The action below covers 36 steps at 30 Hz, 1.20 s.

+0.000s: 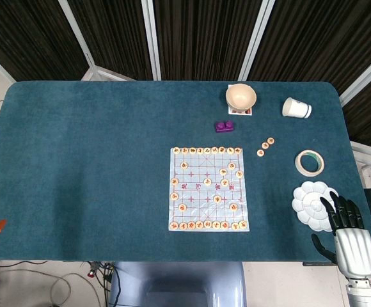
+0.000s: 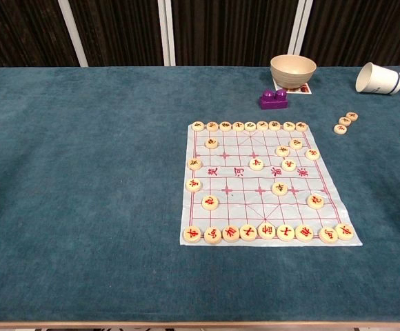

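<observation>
My right hand (image 1: 347,225) shows only in the head view, at the table's near right corner, fingers spread and holding nothing. Its fingertips (image 1: 339,208) lie over the right edge of a white flower-shaped palette (image 1: 308,199). A Chinese chess sheet (image 1: 208,188) (image 2: 263,181) lies in the middle right of the blue table (image 1: 83,166), with several round wooden pieces (image 2: 210,202) on it. Three loose chess pieces (image 1: 265,145) (image 2: 345,123) lie to the right of the sheet. My left hand just shows at the left edge of the head view.
A beige bowl (image 1: 240,96) (image 2: 293,69) stands on a card at the back. A purple block (image 1: 224,126) (image 2: 274,98) sits in front of it. A white paper cup (image 1: 296,107) (image 2: 379,78) lies on its side at back right. A tape roll (image 1: 309,162) lies above the palette.
</observation>
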Motion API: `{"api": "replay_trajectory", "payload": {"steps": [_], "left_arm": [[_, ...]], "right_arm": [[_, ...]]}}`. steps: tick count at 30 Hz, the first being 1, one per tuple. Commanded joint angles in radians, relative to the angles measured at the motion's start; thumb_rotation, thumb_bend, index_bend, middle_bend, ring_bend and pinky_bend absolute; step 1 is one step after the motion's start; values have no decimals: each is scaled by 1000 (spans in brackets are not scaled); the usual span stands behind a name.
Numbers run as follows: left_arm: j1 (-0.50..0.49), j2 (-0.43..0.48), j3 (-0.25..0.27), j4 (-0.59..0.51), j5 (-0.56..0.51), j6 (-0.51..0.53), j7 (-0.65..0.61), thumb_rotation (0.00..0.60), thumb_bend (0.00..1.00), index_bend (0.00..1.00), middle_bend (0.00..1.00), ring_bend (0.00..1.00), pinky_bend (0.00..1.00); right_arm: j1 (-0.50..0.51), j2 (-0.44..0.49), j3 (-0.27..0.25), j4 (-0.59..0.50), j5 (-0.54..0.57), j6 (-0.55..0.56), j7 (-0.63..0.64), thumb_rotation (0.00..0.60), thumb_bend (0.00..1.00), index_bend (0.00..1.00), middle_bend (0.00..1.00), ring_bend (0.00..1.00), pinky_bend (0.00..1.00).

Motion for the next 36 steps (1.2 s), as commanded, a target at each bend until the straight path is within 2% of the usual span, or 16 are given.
{"api": "replay_trajectory", "payload": {"steps": [1, 36], "left_arm": [[0, 0, 0, 0, 0, 0, 0, 600, 0, 79, 0, 0, 4], [1, 1, 0, 1, 5, 4, -4, 600, 0, 79, 0, 0, 4]], "right_arm": [[0, 0, 0, 0, 1, -1, 0, 600, 379, 89, 0, 0, 80], [7, 0, -3, 4, 1, -14, 32, 600, 379, 90, 0, 0, 80]]}}
